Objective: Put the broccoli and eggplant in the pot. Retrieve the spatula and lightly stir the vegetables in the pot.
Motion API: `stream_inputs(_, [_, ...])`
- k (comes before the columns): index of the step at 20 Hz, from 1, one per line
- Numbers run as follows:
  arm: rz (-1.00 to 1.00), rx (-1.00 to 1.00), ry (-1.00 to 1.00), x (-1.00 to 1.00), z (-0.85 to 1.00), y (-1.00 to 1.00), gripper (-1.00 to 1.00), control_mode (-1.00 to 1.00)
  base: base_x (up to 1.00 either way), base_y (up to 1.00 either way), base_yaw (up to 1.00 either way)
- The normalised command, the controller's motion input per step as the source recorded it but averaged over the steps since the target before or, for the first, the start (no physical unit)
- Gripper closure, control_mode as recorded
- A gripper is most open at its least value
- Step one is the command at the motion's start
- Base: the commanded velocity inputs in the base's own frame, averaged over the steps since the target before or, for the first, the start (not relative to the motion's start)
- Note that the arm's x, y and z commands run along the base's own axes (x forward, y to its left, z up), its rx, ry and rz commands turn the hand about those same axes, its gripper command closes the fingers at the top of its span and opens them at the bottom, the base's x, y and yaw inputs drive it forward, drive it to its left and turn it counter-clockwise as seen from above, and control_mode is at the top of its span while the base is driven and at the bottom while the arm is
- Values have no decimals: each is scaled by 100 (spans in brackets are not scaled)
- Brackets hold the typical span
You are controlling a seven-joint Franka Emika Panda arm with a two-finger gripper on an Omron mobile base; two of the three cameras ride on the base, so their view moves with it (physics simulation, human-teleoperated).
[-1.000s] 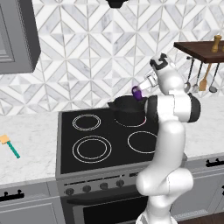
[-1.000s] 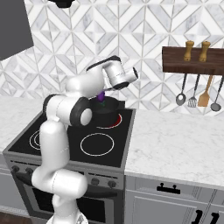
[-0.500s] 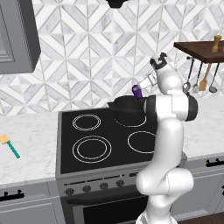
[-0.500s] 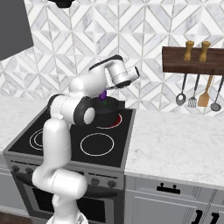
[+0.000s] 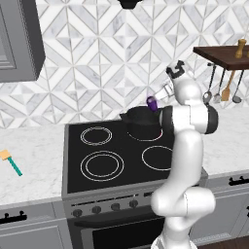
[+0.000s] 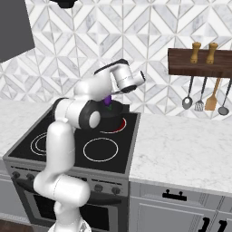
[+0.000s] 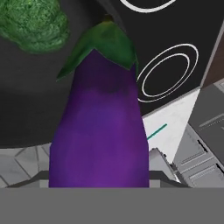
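The eggplant (image 7: 98,127) hangs over the pot (image 5: 141,118) on the stove's (image 5: 107,160) rear burner, the broccoli (image 7: 33,24) inside, the spatula (image 5: 10,162) on the table (image 5: 29,165) left.

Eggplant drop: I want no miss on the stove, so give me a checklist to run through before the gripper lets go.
1. Eggplant held in the gripper: ok.
2. Eggplant above the pot, left base view: ok.
3. Broccoli already in the pot, hand view: ok.
4. Room beside the broccoli for the eggplant: ok.
5. Eggplant centred over the pot's opening: cannot tell.
6. Spatula lying on the left counter for later: ok.
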Motion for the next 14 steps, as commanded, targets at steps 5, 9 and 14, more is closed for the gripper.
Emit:
stream_inputs(5, [0, 0, 0, 33, -38, 0, 100, -100, 0, 0, 0])
stream_inputs(9, [0, 0, 2, 41, -15, 0, 100, -100, 0, 0, 0])
stream_inputs(14, [0, 0, 2, 28, -29, 0, 100, -100, 0, 0, 0])
